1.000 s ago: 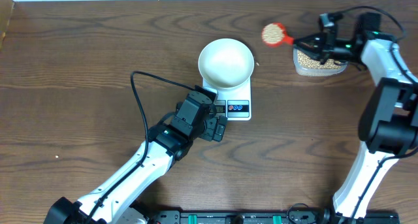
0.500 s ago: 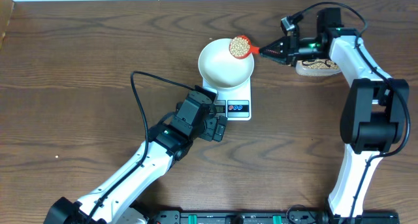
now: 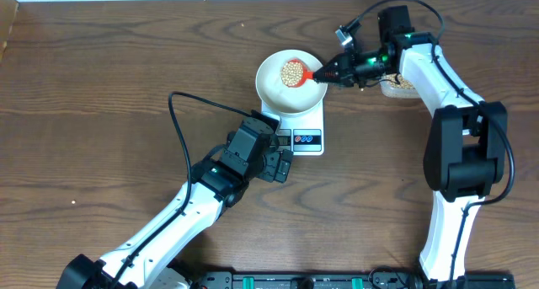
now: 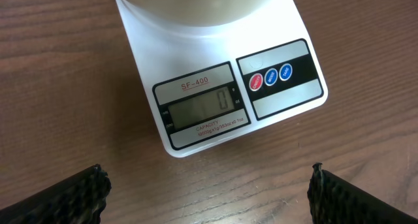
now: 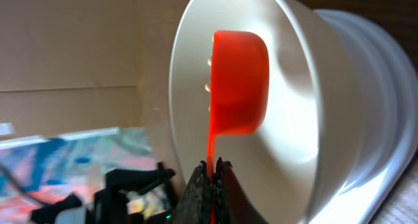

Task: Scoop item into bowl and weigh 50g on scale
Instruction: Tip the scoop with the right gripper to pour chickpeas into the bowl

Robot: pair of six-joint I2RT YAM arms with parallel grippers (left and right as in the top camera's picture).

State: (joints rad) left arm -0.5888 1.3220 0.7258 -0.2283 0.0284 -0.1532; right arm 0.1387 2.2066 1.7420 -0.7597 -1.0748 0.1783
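One load of small round pale-tan beans (image 3: 292, 70) riding in a red plastic scoop (image 5: 238, 80), just ahead of the fingertips of the right hand (image 3: 327, 73) and over the hollow of the round plain white bowl (image 3: 274, 87). Right hand pinched fully shut on the thin red scoop handle, nothing else in its grip. Left hand (image 4: 208, 191) spread as wide as possible, holding nothing, hovering low over the dark wooden counter (image 3: 101, 87); small white rectangular kitchen scale (image 4: 202, 54) directly ahead of its fingertips, bowl seated on the far end of that scale.

Progress, as a judgement from the present layout: scooping done, carry to the bowl done, tipping not yet done. Grey digital display (image 4: 199, 110) at a lone zero, so no weight registered. Bowl interior bare white wherever visible around the scoop. Probably remaining: tip this load, go back to the tub of beans (image 3: 397, 88) behind the right hand (largely hidden under that arm), repeat up to the target reading, correct any overshoot.

Materials and shapes. Beans: matte, pea-like, loose; likely to roll and bounce on a hard glaze. Scoop: glossy moulded plastic, rounded cup, narrow flat handle. Bowl: smooth, glossy, flared wall. Scale: smooth plastic, rounded corners, one red and two blue round buttons (image 4: 270, 77) beside the display. Counter: matte, strong brown grain.
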